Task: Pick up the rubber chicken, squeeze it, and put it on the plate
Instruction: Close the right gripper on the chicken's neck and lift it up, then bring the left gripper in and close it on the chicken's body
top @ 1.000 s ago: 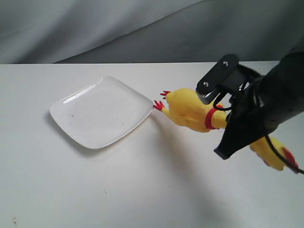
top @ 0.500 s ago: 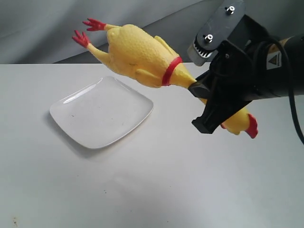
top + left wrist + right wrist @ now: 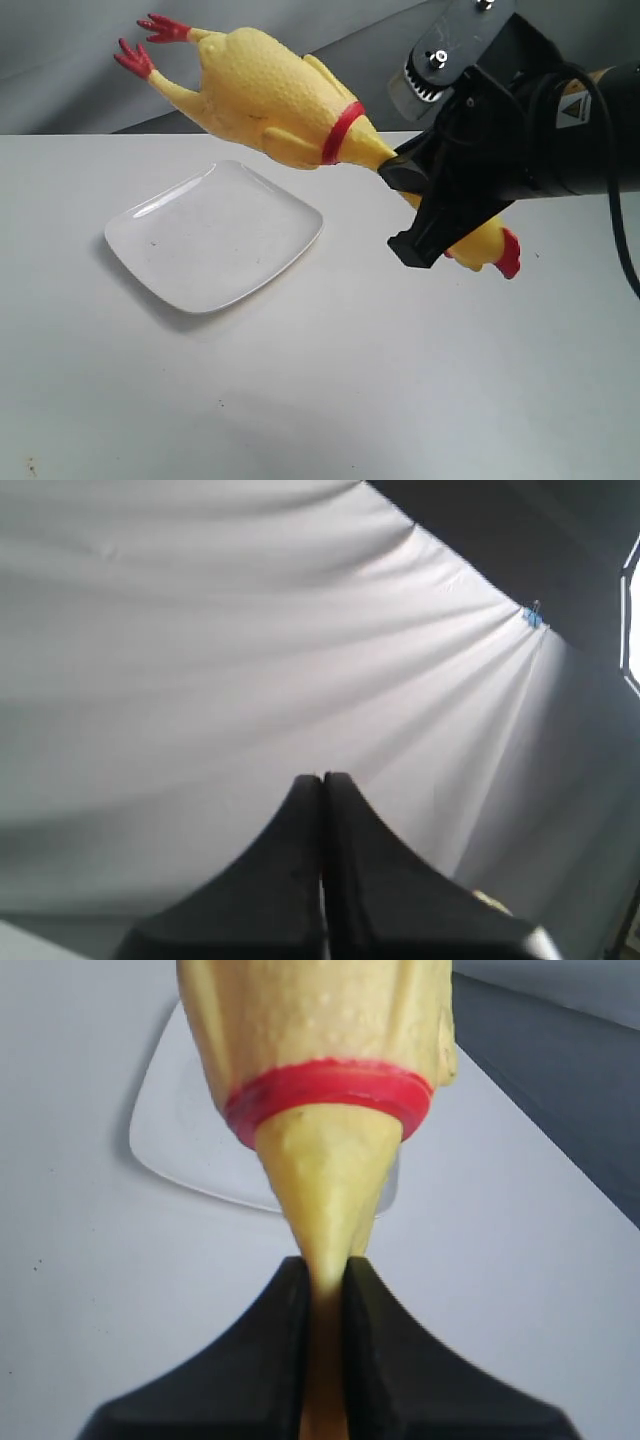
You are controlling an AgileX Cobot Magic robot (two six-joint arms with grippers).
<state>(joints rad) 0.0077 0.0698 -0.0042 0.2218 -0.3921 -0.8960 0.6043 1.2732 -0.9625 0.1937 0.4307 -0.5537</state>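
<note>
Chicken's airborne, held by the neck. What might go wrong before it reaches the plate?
The right hand pinches only the thin neck of the rubber chicken; the body sticks far out, so it may swing or slip free. The chicken looks longer than the plate, so its feet or head may overhang the rim.

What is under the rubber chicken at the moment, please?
The bare table, with the rubber chicken held clear above it by the right hand. The chicken's body covers part of the plate in the wrist view.
</note>
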